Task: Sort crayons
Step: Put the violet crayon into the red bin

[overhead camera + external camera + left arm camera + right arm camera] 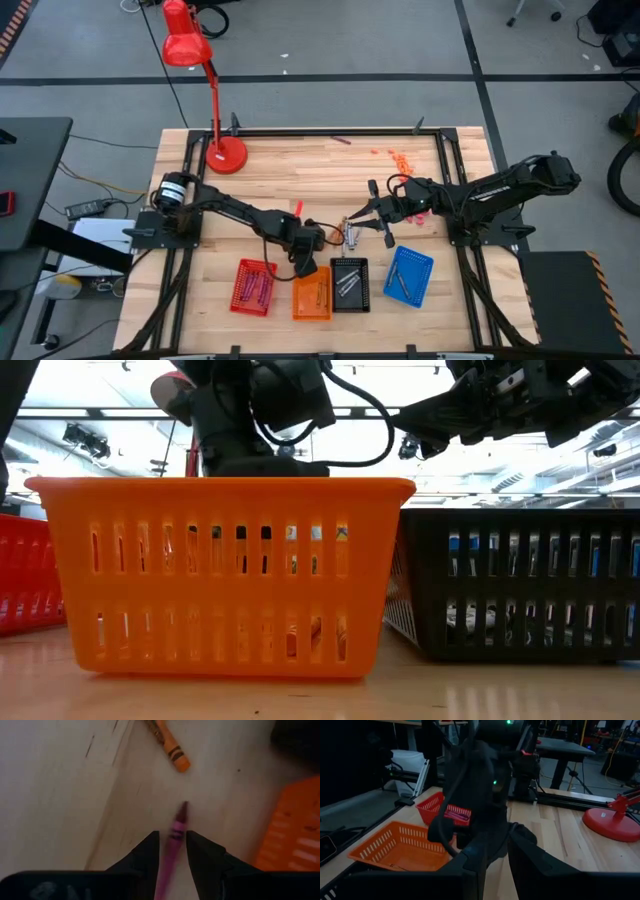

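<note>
The left gripper (173, 851) is part open around a purple crayon (176, 828) on the table, likely bound for the red tray (252, 287) at seven o'clock.

No legible text, label, brand, number or sign on anything in view.

Pale wood table (300, 180); slotted glossy plastic orange tray (220, 575).
</note>
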Robot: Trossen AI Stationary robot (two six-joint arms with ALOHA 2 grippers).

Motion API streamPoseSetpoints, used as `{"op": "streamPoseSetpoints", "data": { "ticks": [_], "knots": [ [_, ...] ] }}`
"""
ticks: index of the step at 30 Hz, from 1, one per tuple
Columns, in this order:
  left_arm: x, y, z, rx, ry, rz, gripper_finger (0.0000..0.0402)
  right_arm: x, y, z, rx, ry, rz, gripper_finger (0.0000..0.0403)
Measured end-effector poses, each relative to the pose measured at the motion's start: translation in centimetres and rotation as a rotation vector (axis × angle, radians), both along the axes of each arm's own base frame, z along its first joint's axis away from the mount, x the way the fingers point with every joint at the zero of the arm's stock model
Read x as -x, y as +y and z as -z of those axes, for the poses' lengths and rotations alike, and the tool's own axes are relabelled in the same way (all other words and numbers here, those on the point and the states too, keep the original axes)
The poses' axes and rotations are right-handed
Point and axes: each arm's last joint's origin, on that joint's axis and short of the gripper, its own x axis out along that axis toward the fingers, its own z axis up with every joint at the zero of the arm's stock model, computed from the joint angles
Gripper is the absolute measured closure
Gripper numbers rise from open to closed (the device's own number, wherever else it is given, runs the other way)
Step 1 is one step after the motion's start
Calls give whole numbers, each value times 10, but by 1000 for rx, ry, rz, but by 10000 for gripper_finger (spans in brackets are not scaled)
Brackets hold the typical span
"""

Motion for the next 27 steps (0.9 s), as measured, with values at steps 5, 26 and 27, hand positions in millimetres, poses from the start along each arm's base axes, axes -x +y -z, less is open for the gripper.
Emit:
{"op": "streamPoseSetpoints", "data": {
  "ticks": [5, 26, 27],
  "knots": [
    [0, 0, 2, -16, 12, -4, 293, 0, 0, 0, 0, 3, 0, 321],
    [6, -16, 4, -231, 19, 304, 380, 0, 0, 1, -5, 7, -6, 321],
    [6, -16, 4, -232, 19, 304, 380, 0, 0, 1, -5, 7, -6, 321]
  ]
}}
